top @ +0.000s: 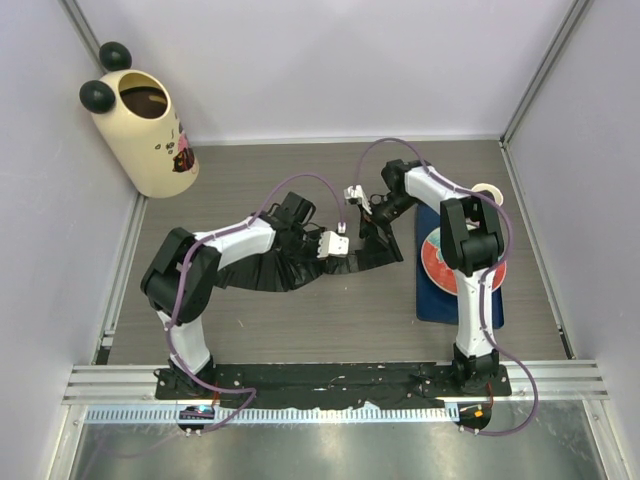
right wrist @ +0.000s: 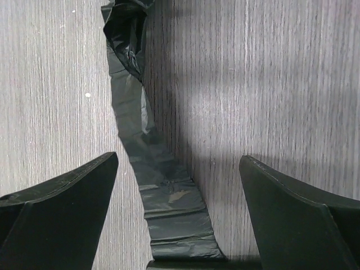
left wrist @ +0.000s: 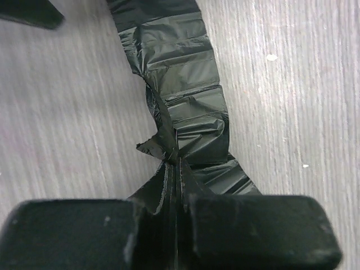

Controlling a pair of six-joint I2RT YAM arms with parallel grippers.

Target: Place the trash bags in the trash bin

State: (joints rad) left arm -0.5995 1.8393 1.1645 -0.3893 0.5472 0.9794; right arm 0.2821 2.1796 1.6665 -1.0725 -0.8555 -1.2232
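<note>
The left pincer [left wrist: 177,205] is squeezed tight on the black trash bag [left wrist: 188,84]. The bag stretches away in front of it, flat on the grey table [left wrist: 292,84]. The right pincer [right wrist: 179,163] is wide open and holds nothing. The bag lies between its two fingers. The cream trash bin [top: 150,130] stands far behind the left pincer, in the corner, well apart from the bag.

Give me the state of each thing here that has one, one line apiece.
trash bag: crumpled strip lying on the table, outside the bin, pinched at one spot.
trash bin: upright in the far left corner, top open.
left gripper: shut on the trash bag.
right gripper: open over the bag strip, holding nothing.
</note>
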